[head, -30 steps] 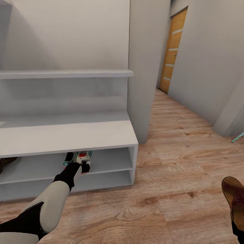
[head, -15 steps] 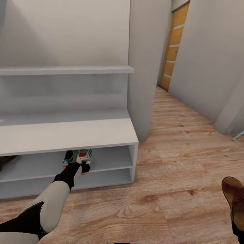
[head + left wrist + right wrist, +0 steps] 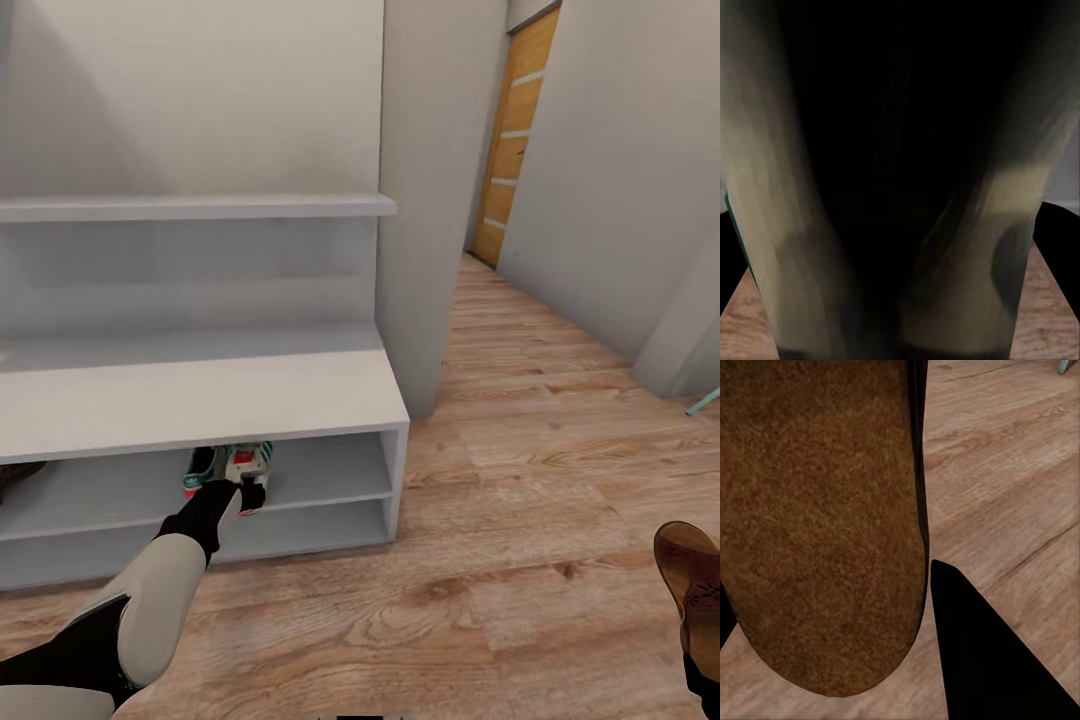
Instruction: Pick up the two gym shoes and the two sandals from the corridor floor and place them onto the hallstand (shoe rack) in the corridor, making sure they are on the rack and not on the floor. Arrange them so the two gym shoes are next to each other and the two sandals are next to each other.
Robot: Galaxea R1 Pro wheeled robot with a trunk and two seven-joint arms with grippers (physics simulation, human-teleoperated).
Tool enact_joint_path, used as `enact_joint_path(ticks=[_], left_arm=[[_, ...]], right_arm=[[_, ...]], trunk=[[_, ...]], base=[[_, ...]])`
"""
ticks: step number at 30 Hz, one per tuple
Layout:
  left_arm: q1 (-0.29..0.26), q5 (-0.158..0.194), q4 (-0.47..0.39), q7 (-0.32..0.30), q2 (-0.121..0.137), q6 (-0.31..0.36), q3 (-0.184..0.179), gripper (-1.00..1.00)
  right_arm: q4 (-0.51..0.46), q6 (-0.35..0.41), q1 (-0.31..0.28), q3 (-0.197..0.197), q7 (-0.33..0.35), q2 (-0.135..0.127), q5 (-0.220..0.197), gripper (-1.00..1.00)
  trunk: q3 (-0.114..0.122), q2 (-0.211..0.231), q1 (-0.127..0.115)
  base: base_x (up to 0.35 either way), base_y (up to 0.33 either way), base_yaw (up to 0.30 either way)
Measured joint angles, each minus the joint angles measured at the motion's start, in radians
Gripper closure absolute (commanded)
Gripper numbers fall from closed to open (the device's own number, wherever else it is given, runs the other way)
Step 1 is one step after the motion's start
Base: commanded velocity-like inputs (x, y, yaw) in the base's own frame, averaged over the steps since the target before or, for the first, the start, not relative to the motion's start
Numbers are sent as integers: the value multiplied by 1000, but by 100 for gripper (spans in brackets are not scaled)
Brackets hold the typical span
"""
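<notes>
Hallstand [image 3: 200,400], pale grey-white, fills the left half of the head view, its wide bench top above two low open shelves, standing on the wood-plank corridor floor [image 3: 520,560]. An orange-brown door [image 3: 512,140] stands far down the corridor. The left arm [image 3: 160,590] reaches to the upper low shelf, where the left gripper [image 3: 238,487] has its jaws closed on a gym shoe [image 3: 232,466], cream-white with green stripes and a red-orange label, at the shelf's front edge. At the far left of that shelf a dark brown shape [image 3: 14,472] barely shows. At the lower right, a brown sandal [image 3: 690,575] is held above the floor in the jaws of the right gripper [image 3: 926,577].
</notes>
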Motion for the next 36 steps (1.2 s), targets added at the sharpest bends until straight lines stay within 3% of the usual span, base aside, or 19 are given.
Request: enact_joint_path(ticks=[34,35,36], left_arm=[[0,2,0,-1,1,-3,0,100],[0,2,0,-1,1,-3,0,-100],[-1,1,1,0,1,-2,0,-100]], right_arm=[[0,0,0,0,0,0,0,100],[0,0,0,0,0,0,0,100],[0,0,0,0,0,0,0,100]], trunk=[[0,0,0],[0,0,0],[0,0,0]], base=[[63,6,0],[0,0,0],[0,0,0]])
